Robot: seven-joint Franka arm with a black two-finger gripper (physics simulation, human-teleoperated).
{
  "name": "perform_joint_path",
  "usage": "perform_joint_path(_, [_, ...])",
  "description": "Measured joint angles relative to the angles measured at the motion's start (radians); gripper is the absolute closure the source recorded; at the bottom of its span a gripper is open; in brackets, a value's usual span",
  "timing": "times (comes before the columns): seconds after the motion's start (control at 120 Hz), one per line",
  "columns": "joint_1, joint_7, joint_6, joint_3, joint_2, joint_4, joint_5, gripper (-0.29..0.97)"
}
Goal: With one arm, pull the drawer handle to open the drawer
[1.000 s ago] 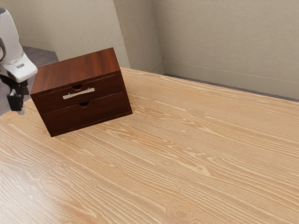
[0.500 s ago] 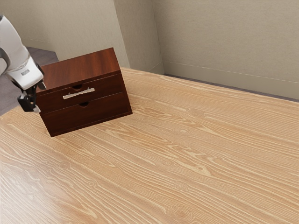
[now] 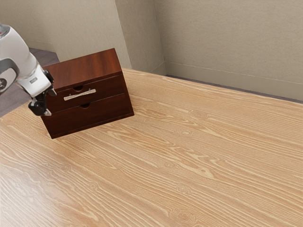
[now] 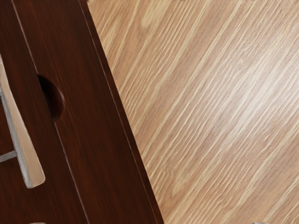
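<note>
cabinet: small dark wood cabinet (image 3: 80, 71) with two drawers, standing on the pale wood table (image 3: 199, 156) toward the exterior view's left, front turned at an angle to the camera.
target: upper drawer (image 3: 108, 86), front looks flush with the case, so not yet open.
handle: silver bar handle (image 3: 79, 94) across the middle of the upper drawer front, stood off on short posts. A half-round notch (image 4: 51, 98) is cut in the drawer edge beside it.
gripper: black gripper (image 3: 40, 109) sits at the exterior view's left end of the cabinet front, short of the handle, not touching it.
gripper opening: cannot tell.
handling (judgement): bar is rigid metal, likely smooth and slippery. Drawer probably light.
hold point (judgement): mid-bar between the posts, clamped across its thin section.
risk (judgement): cabinet looks free-standing, so an off-axis pull may drag or twist it. Pull straight along the drawer's travel.
</note>
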Motion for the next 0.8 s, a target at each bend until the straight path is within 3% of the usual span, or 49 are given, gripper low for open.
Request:
perform_joint_path(0.117, [-0.01,0.005,0.034,0.012,-0.001,0.007,0.0,0.15])
perform_joint_path(0.225, [-0.106,0.007,0.063,0.105,-0.003,0.034,0.0,0.16])
perform_joint_path(0.383, [-0.168,0.01,0.098,0.151,-0.01,0.063,0.0,0.16])
perform_joint_path(0.467, [-0.246,0.013,0.101,0.204,-0.009,0.122,0.0,0.17])
perform_joint_path(0.642, [-0.296,0.017,0.085,0.21,-0.008,0.166,-0.008,0.17])
perform_joint_path(0.8, [-0.3,0.024,0.032,0.159,-0.007,0.259,-0.011,0.17])
